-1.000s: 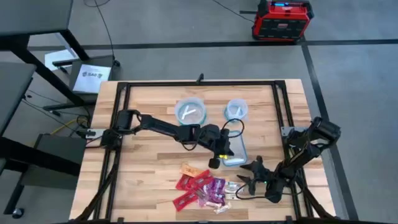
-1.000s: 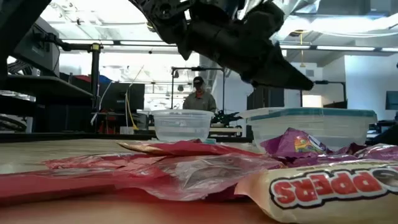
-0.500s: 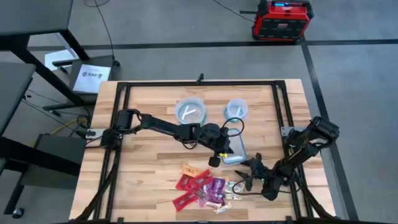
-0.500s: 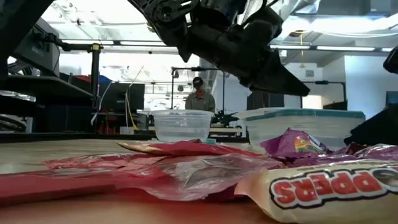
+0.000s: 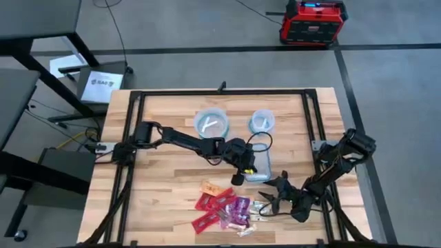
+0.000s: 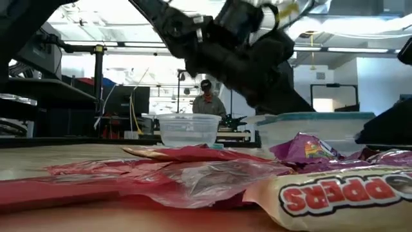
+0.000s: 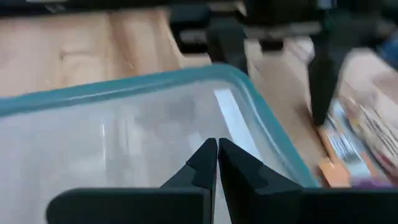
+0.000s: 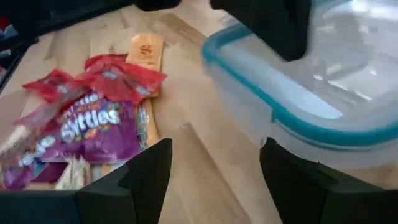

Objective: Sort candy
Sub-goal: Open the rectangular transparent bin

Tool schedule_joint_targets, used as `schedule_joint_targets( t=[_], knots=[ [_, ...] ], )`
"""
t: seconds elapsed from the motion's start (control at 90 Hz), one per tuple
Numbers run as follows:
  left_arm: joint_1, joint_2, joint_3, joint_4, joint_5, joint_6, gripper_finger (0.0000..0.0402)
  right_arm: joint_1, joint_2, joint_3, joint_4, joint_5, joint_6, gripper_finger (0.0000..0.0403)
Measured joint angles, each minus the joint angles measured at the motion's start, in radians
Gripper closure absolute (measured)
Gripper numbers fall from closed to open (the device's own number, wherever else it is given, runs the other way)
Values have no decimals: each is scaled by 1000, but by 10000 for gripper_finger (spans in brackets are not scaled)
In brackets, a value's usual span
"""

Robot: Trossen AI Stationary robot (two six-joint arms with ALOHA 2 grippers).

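Observation:
The candy (image 5: 224,207) lies in a loose pile of red, purple, orange and whitish wrappers near the table's front edge; it fills the low view's foreground (image 6: 193,174). My left gripper (image 7: 217,155) is shut and empty, its fingertips hanging over the clear rectangular tub (image 5: 262,167). My right gripper (image 8: 217,180) stands open low over the bare wood between the tub (image 8: 311,99) and the pile (image 8: 93,124), touching nothing. In the high view it sits just right of the pile (image 5: 270,195).
Two clear round bowls (image 5: 211,124) (image 5: 262,122) stand behind the tub, each with whitish pieces inside. A pale strip (image 7: 230,115) shows in the tub. Black frame rails (image 5: 313,124) run along the table's sides. A person (image 6: 206,100) stands in the room beyond.
My right gripper has crept toward the table's left, closer to the candy pile. My left gripper has tipped and sunk lower over the tub. The candy has not moved.

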Motion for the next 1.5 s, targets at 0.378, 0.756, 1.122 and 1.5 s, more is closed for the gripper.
schedule_joint_targets(
  t=[0.378,0.756,1.122,1.5],
  knots=[
    [-21,30,26,-21,-23,-23,398,50,-4,-25,270,30,-160,177],
    [-25,10,36,-37,-25,-66,398,74,-18,-3,248,-101,-132,177],
    [-38,-60,158,-337,-61,-35,398,8,148,126,132,33,110,177],
    [-66,-61,159,-407,-79,-66,398,49,0,126,-214,-8,159,177]
  ],
)
